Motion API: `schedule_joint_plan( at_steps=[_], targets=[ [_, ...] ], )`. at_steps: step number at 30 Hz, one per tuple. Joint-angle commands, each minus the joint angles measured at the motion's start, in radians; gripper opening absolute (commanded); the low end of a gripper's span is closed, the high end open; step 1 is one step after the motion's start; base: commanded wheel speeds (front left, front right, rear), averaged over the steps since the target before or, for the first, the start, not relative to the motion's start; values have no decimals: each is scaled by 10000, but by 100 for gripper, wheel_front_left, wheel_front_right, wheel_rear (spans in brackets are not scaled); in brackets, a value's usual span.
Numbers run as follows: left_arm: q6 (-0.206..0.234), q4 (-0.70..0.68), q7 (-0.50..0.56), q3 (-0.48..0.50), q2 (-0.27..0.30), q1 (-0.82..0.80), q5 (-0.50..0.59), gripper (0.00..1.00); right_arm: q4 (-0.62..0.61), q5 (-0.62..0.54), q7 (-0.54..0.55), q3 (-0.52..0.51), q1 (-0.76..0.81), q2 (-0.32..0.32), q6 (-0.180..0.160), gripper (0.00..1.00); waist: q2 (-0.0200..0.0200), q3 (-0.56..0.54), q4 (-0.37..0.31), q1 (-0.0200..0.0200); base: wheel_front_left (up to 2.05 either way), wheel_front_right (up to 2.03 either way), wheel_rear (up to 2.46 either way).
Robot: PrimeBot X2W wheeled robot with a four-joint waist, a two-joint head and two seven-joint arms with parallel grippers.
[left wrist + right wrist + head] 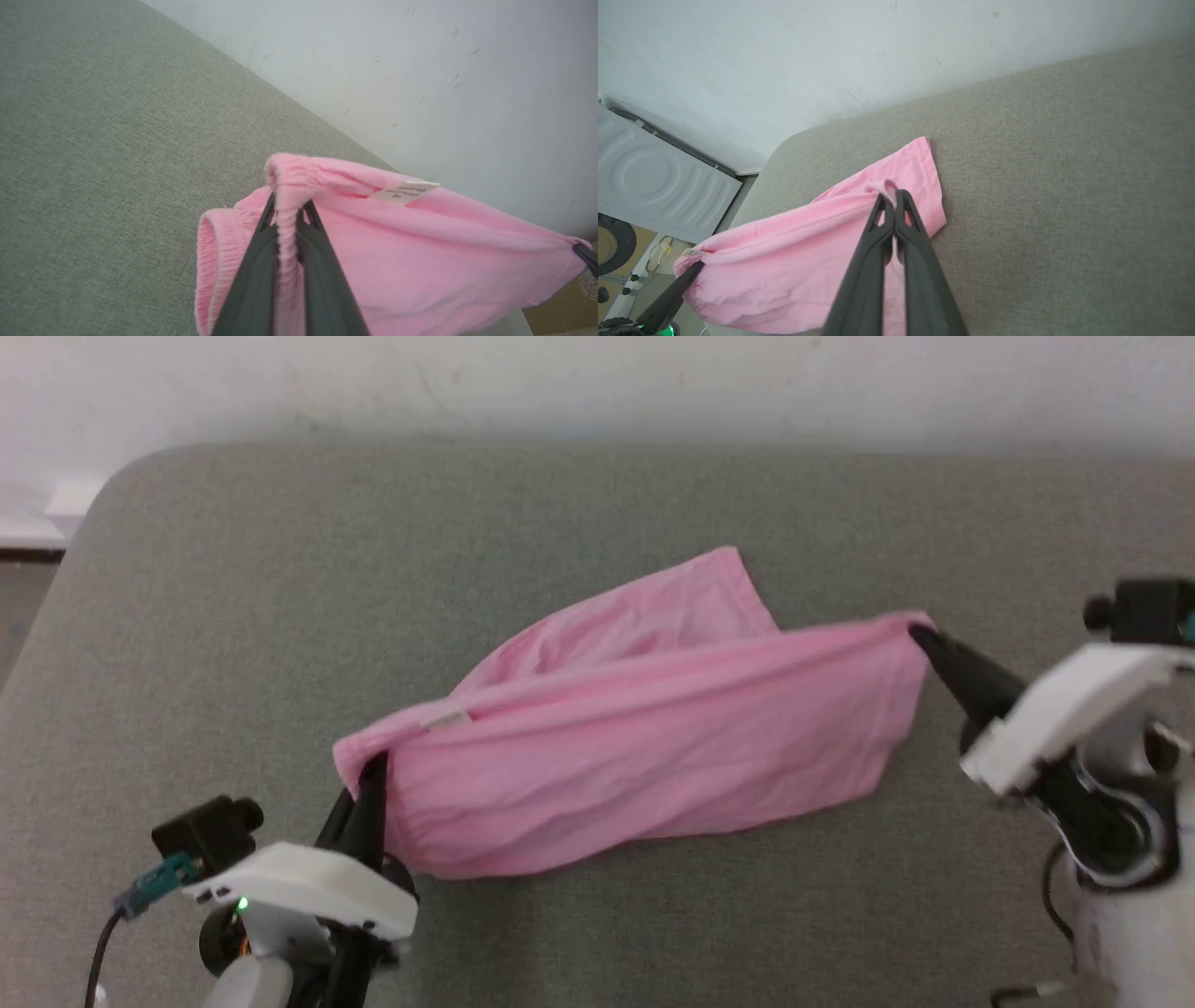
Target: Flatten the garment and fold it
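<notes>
1. Left gripper (373, 773) sits at the near left; in the left wrist view its fingers (254, 280) are clamped together on a gathered, ribbed hem of the garment (653, 747), and the hem runs up between them.
2. Right gripper (920, 635) is at the right; in the right wrist view its fingers (920, 261) are pressed together, pinching a small fold of the garment's opposite end.
3. Garment: light pink, held taut between the two grippers along its upper edge; the cloth below that edge hangs in soft wrinkles, and its lower edge appears to rest on the grey fabric-covered surface (280, 569).
4. One flap of the garment lies flat on the surface behind the taut edge, on the side of the white wall (597, 383).
5. Small white label (446, 719) sits on the upper edge, near the left gripper; its print cannot be read.
</notes>
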Motion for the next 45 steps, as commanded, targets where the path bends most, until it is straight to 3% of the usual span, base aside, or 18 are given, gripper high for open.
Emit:
schedule_joint_plan(
  at_steps=[1, 15, 21, 30, 31, 32, 33, 34, 35, 36, 45],
  targets=[
    [39, 124, -37, 40, -5, -306, 81, 0, 365, -267, -285, 106, -539, 55, -9, 0, 0, 484, 210, -2, 0, 0, 0],
    [-114, 1481, -268, -444, -604, -2645, 493, 0, 5413, -3123, -2332, 1134, -5482, 325, -9, 0, 0, 2178, 971, -2, 0, 0, 0],
    [46, 1924, -344, -361, -781, -2806, 400, 0, 7111, -4002, -2765, 869, -6490, 348, -9, 0, 0, 2474, 1149, -2, 0, 0, 0],
    [-110, 2406, -330, -485, -984, -2959, 242, 0, 8685, -4487, -3415, 816, -7060, 352, -9, 0, 0, 2672, 1242, -2, 0, 0, 0],
    [-120, 2470, -314, -483, -1014, -3009, 207, 4, 8815, -4495, -3489, 840, -7091, 360, -9, 0, 0, 2685, 1242, -2, 0, 0, 0],
    [-129, 2529, -286, -480, -1039, -3057, 168, 34, 8944, -4506, -3548, 874, -7124, 368, -9, 0, 0, 2698, 1242, -2, 0, 0, 0],
    [-132, 2578, -273, -480, -1051, -3107, 153, 100, 9062, -4516, -3607, 914, -7162, 375, -9, 0, 0, 2710, 1239, -2, 0, 0, 0],
    [-131, 2627, -266, -483, -1060, -3154, 146, 100, 9172, -4518, -3669, 948, -7200, 381, -9, 0, 0, 2711, 1236, -2, 0, 0, 0],
    [-133, 2672, -255, -484, -1072, -3192, 130, 100, 9280, -4515, -3723, 987, -7234, 387, -9, 61, 0, 2701, 1229, -2, 0, 0, 0],
    [-136, 2711, -251, -484, -1076, -3220, 121, 100, 9396, -4508, -3745, 1030, -7266, 393, -9, 100, 0, 2686, 1218, -2, 0, 0, 0],
    [26, 2458, -267, -252, -753, -3137, 109, 100, 9906, -4018, -4152, 1337, -7410, 411, -9, 100, 0, 2104, 1164, -2, 0, 0, 0]
  ],
)
